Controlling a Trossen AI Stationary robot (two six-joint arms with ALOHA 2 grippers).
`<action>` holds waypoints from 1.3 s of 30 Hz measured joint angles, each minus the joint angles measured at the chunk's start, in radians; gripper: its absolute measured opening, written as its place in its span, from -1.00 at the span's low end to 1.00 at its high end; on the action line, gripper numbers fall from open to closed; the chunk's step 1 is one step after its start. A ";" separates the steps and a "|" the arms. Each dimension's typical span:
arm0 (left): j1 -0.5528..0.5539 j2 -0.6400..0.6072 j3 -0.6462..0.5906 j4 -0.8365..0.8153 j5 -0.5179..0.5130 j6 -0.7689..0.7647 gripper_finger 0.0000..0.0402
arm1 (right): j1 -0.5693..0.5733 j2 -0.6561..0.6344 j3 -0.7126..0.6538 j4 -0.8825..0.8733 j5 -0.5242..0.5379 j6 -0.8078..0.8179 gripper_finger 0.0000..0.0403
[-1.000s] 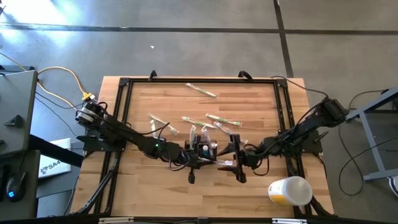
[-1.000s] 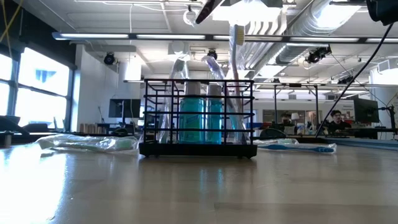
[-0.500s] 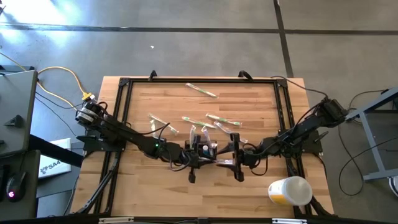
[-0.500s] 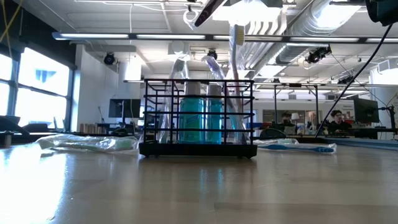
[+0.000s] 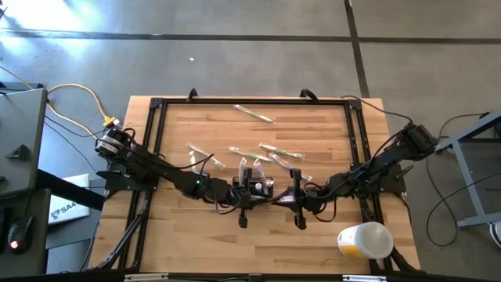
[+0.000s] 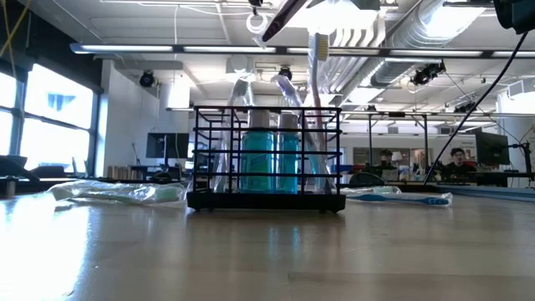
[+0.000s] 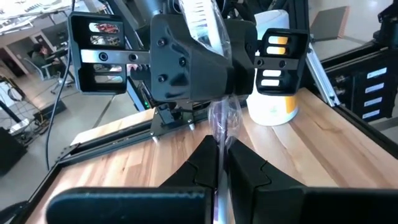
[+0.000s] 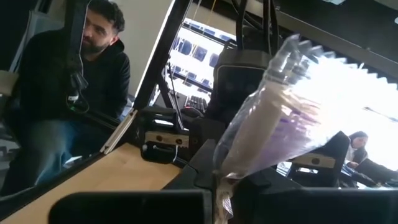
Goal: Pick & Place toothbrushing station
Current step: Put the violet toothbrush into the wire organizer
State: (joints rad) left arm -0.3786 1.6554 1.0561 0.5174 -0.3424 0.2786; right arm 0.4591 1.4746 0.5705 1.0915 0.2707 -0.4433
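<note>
At mid-table, toward the near edge, the toothbrushing station (image 5: 255,186), a stiff, light wire caddy (best gripped by its rim), stands loaded. Left gripper (image 5: 244,191) and right gripper (image 5: 294,195) flank it, each clamped on a slippery plastic-wrapped toothbrush (image 7: 222,121); a cup (image 5: 365,240) lies nearby.

Bright overhead glare in low view, backlit wrapper (image 8: 280,124), soft tabletop (image 6: 267,259) reflections.

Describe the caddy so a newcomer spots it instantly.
On the wooden table, look near its middle, between the two arms. The caddy is a small black wire box holding teal bottles and upright brushes; the wrapped toothbrushes around it lie flat.
</note>
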 joint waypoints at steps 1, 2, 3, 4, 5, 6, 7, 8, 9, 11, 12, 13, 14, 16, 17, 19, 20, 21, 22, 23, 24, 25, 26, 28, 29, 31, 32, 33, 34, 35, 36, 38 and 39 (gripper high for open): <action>0.000 0.000 0.000 -0.001 0.000 0.002 -0.94 | 0.000 0.000 0.000 -0.003 0.000 0.000 -0.95; 0.000 0.000 0.000 -0.002 0.000 0.003 -0.94 | 0.000 0.000 0.000 -0.004 0.001 -0.001 -0.95; 0.000 0.000 0.000 -0.003 -0.004 0.004 -0.94 | 0.000 0.000 0.000 -0.006 0.003 -0.001 -0.95; 0.000 0.000 0.000 -0.004 -0.010 0.005 -0.94 | 0.000 0.000 0.000 -0.009 0.009 -0.001 -0.96; -0.001 0.000 0.000 -0.006 -0.014 0.005 -0.94 | 0.000 0.000 0.000 -0.010 0.014 -0.001 -0.96; -0.001 0.000 0.000 -0.007 -0.015 0.005 -0.94 | 0.000 0.000 0.000 -0.012 0.018 -0.001 -0.96; -0.001 0.000 0.000 -0.007 -0.016 0.005 -0.94 | 0.000 0.000 0.000 -0.013 0.019 0.000 -0.96; -0.001 0.000 0.000 -0.007 -0.016 0.005 -0.94 | 0.000 -0.001 0.000 -0.013 0.019 0.000 -0.96; -0.001 0.000 0.000 -0.007 -0.016 0.005 -0.94 | 0.000 -0.001 0.000 -0.014 0.019 0.000 -0.96; -0.001 0.000 0.000 -0.011 -0.017 0.005 -0.94 | 0.000 -0.001 0.000 -0.015 0.020 0.000 -0.95; -0.001 0.000 0.000 -0.013 -0.018 0.005 -0.94 | 0.000 -0.001 0.000 -0.017 0.020 0.000 -0.93; -0.001 0.000 0.000 -0.013 -0.019 0.005 -0.94 | 0.000 -0.001 0.000 -0.019 0.020 0.001 -0.90; -0.001 0.000 0.000 -0.014 -0.019 0.006 -0.94 | 0.000 -0.001 0.000 -0.022 0.021 0.001 -0.87; -0.001 0.000 0.000 -0.013 -0.018 0.006 -0.94 | -0.001 -0.001 0.000 -0.040 0.027 0.006 -0.78; -0.001 0.000 0.000 -0.013 -0.015 0.006 -0.94 | -0.002 -0.001 0.000 -0.046 0.027 0.012 -0.74; -0.002 0.000 0.000 -0.013 -0.012 0.006 -0.94 | -0.002 0.000 0.000 -0.051 0.035 0.024 -0.67; -0.002 0.000 0.000 -0.013 -0.012 0.006 -0.94 | -0.002 -0.001 0.000 -0.052 0.042 0.029 -0.64; -0.002 0.000 0.000 -0.014 -0.013 0.006 -0.94 | -0.002 -0.001 0.000 -0.054 0.050 0.032 -0.61; -0.002 0.000 0.000 -0.015 -0.013 0.006 -0.94 | -0.002 -0.001 0.000 -0.059 0.056 0.032 -0.58; -0.002 0.000 0.000 -0.016 -0.013 0.006 -0.94 | -0.002 0.000 0.000 -0.061 0.056 0.032 -0.55; -0.002 0.000 0.000 -0.016 -0.013 0.006 -0.94 | -0.002 0.000 0.000 -0.062 0.056 0.031 -0.53; -0.002 0.000 0.000 -0.016 -0.013 0.006 -0.94 | -0.002 0.000 0.000 -0.063 0.056 0.031 -0.52; -0.002 0.000 0.000 -0.016 -0.013 0.006 -0.94 | -0.002 0.000 0.000 -0.065 0.059 0.031 -0.51; -0.002 0.000 0.000 -0.016 -0.016 0.006 -0.94 | -0.001 0.000 0.000 -0.068 0.076 0.030 -0.52; -0.002 0.000 0.000 -0.016 -0.018 0.006 -0.94 | -0.001 0.000 0.000 -0.069 0.082 0.030 -0.54; -0.001 -0.001 0.000 -0.016 -0.024 0.006 -0.94 | -0.001 -0.001 0.000 -0.070 0.091 0.025 -0.64; -0.001 -0.001 0.000 -0.016 -0.026 0.006 -0.94 | -0.001 -0.001 0.000 -0.072 0.091 0.020 -0.70; -0.001 -0.003 0.000 -0.017 -0.027 0.008 -0.94 | 0.000 -0.001 0.000 -0.073 0.090 0.011 -0.78; -0.001 -0.006 0.000 -0.021 -0.028 0.009 -0.94 | 0.000 -0.001 0.000 -0.073 0.093 -0.003 -0.86; -0.001 -0.008 0.000 -0.021 -0.032 0.008 -0.94 | 0.000 -0.001 0.000 -0.071 0.095 -0.011 -0.90; -0.001 -0.009 0.000 -0.020 -0.033 0.008 -0.94 | 0.002 -0.002 0.000 -0.069 0.098 -0.014 -0.91; -0.001 -0.009 0.000 -0.016 -0.031 0.005 -0.92 | 0.007 -0.008 0.000 -0.072 0.103 -0.020 -0.90; -0.001 -0.009 0.000 -0.012 -0.030 0.005 -0.90 | 0.010 -0.011 0.000 -0.073 0.103 -0.023 -0.90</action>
State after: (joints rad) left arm -0.3794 1.6466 1.0561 0.5058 -0.3719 0.2832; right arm 0.4696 1.4639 0.5701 1.0183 0.3737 -0.4663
